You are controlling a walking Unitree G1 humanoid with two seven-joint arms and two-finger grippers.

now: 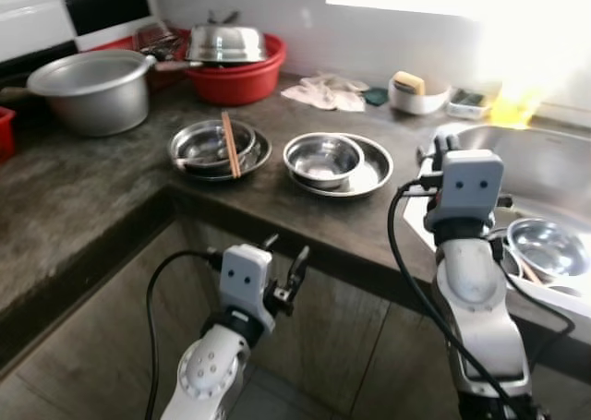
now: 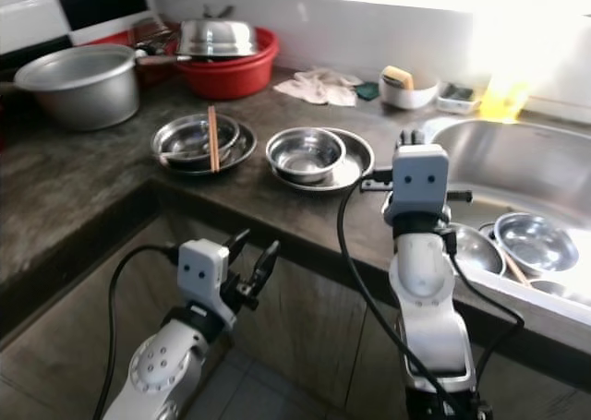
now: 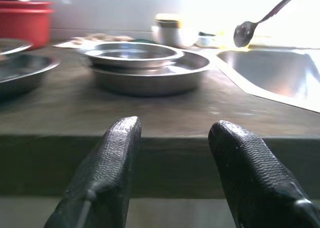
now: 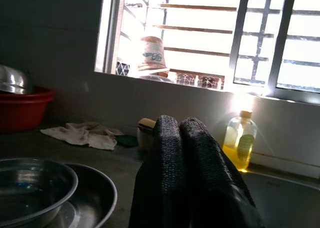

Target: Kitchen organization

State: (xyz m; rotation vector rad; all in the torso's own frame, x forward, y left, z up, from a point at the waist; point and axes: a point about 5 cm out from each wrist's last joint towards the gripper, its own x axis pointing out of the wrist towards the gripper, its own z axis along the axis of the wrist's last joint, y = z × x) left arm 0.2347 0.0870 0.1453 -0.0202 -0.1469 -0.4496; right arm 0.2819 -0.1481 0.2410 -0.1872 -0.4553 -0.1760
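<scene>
- The left gripper (image 1: 288, 270) is held slightly above the height of the counter (image 1: 102, 175) top, in front of the counter, with its two fingers spread apart and nothing between them.
- The right gripper (image 4: 187, 138) is raised over the counter edge, just beside the sink (image 1: 545, 162); its two fingers are pressed together and hold nothing.
- On the counter, a small steel bowl sits in a wide plate (image 1: 367, 175), near the right gripper. To its left is a second bowl (image 1: 208, 145) with chopsticks (image 1: 230, 144) lying across it.
- More bowls (image 1: 547, 245) lie inside the sink, and something dark shows above it in the left wrist view.
- Further back stand a big pot (image 1: 92, 88), a red basin (image 1: 242, 78) with a steel lid on it, a cloth (image 1: 323, 92) and a bottle of yellow soap (image 4: 239, 143) by the window.
- I judge that no object is picked up yet; the next step is probably to take one of the dishes.
- Risk: the left gripper is only slightly higher than the counter top, so if it dips while going forward, the fingers may hit the counter edge.
- Risk: the steel bowl is smooth and only rests loosely in the plate, so a pinch on its rim may slip, or may drag the plate toward the edge.
- Risk: the chopsticks lie loose and can roll off if that bowl is tilted.
- Risk: the strong light from the window hides the sink corner, so a reach there may be badly aimed.
</scene>
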